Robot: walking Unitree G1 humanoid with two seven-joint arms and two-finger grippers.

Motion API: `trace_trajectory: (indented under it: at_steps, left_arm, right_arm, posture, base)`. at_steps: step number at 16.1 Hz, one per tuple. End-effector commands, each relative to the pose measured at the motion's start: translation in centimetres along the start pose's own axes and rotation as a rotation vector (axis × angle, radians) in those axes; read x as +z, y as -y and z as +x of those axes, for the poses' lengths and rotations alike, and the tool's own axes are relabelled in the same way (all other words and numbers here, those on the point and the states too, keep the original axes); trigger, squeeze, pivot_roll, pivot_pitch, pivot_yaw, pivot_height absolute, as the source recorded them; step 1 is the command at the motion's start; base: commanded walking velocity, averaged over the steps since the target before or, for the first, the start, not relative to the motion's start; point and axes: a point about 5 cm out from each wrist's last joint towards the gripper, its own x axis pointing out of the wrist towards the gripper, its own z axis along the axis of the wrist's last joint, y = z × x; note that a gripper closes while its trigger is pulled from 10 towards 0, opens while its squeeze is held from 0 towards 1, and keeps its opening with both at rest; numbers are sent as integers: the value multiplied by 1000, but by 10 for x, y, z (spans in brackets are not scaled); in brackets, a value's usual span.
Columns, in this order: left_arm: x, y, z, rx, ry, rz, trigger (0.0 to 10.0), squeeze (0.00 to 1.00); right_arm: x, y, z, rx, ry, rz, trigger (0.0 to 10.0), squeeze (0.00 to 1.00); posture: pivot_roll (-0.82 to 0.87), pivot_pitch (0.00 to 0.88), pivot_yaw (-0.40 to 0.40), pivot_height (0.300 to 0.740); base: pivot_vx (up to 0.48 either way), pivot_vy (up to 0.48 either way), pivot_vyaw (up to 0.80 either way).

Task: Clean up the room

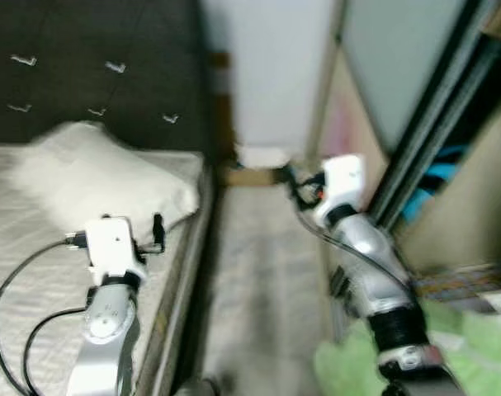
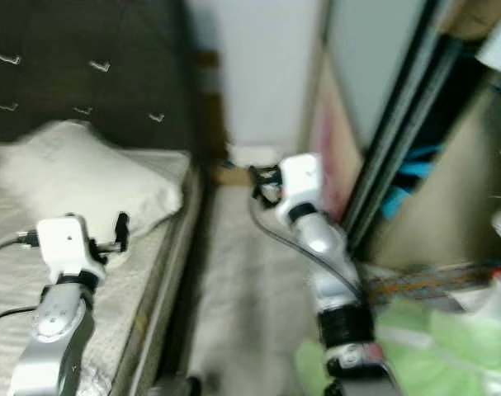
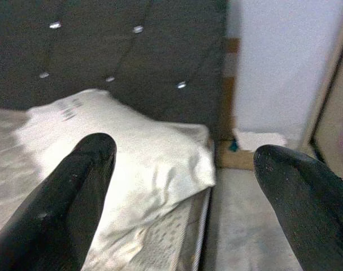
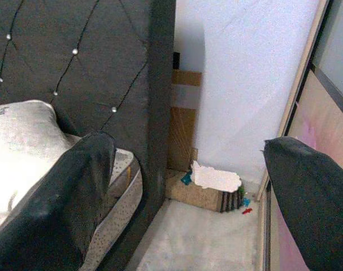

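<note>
A white pillow (image 1: 93, 177) lies on the bed (image 1: 35, 272) against a dark tufted headboard (image 1: 93, 66). My left gripper (image 3: 182, 164) is held over the bed's right edge, open, nothing between its fingers, pointing at the pillow's corner. My right gripper (image 4: 188, 164) is raised over the narrow floor strip, open and empty too. It faces a white crumpled item (image 4: 215, 178) that sits on a low brown box (image 4: 196, 196) at the foot of the far wall. A light green cloth (image 1: 448, 346) lies at the lower right, beside my right arm.
A pale carpeted aisle (image 1: 258, 272) runs between the bed frame and a wardrobe with sliding doors (image 1: 399, 82) on the right. Blue items (image 1: 436, 177) show inside the wardrobe. Small red and teal bits (image 4: 246, 206) lie by the box. The head views are blurred.
</note>
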Motion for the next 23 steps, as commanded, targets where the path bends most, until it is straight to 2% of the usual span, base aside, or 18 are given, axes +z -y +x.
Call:
trace_trajectory:
  at_steps: [1, 3, 5, 7, 11, 13, 17, 18, 20, 23]
  left_arm:
    - [0, -11, -1, 34, -1, 23, 10000, 0]
    - [-1, -11, 0, 31, -11, 32, 10000, 0]
    - [3, -6, 1, 6, 7, 92, 10000, 0]
    - [4, -5, 2, -16, 22, 65, 10000, 0]
    - [5, -7, 1, -8, 30, 67, 10000, 0]
    - [4, -6, 1, 3, 19, 127, 10000, 0]
    - [6, -6, -3, -9, 33, 88, 10000, 0]
    - [6, -8, -8, -4, 62, 99, 10000, 0]
    - [-3, -7, -11, 28, 47, 109, 10000, 0]
    - [2, -10, -10, 31, 61, 107, 10000, 0]
  right_arm:
    - [-1, -5, 0, 4, 3, 21, 10000, 0]
    - [-2, -9, -1, 12, -2, 20, 10000, 0]
    - [-4, -9, -2, 16, -6, 20, 10000, 0]
    - [-4, -7, -1, 11, -8, 19, 10000, 0]
    - [-3, -7, -1, 6, -4, 25, 10000, 0]
    - [-3, -5, -3, 0, -6, 30, 10000, 0]
    - [-7, -5, -4, -31, -29, 87, 10000, 0]
    - [-11, -4, -7, -50, -49, 116, 10000, 0]
    - [-27, -5, -12, -73, -106, 147, 10000, 0]
    - [-20, -9, -9, -41, -75, 126, 10000, 0]
  posture:
    - [1, 0, -7, 740]
    - [-1, 0, -7, 740]
    - [-3, 0, -6, 740]
    - [-5, 0, -5, 740]
    - [-10, 0, -5, 740]
    - [-11, 5, -1, 740]
    - [-5, 10, 3, 740]
    - [-5, 11, 1, 740]
    - [-5, 14, 0, 740]
    - [2, 5, -5, 740]
  base:
    - [0, 0, 800]
    - [0, 0, 800]
    - [0, 0, 800]
    - [0, 0, 800]
    - [0, 0, 800]
    - [0, 0, 800]
    - [0, 0, 800]
    - [0, 0, 800]
    - [0, 0, 800]
    - [0, 0, 800]
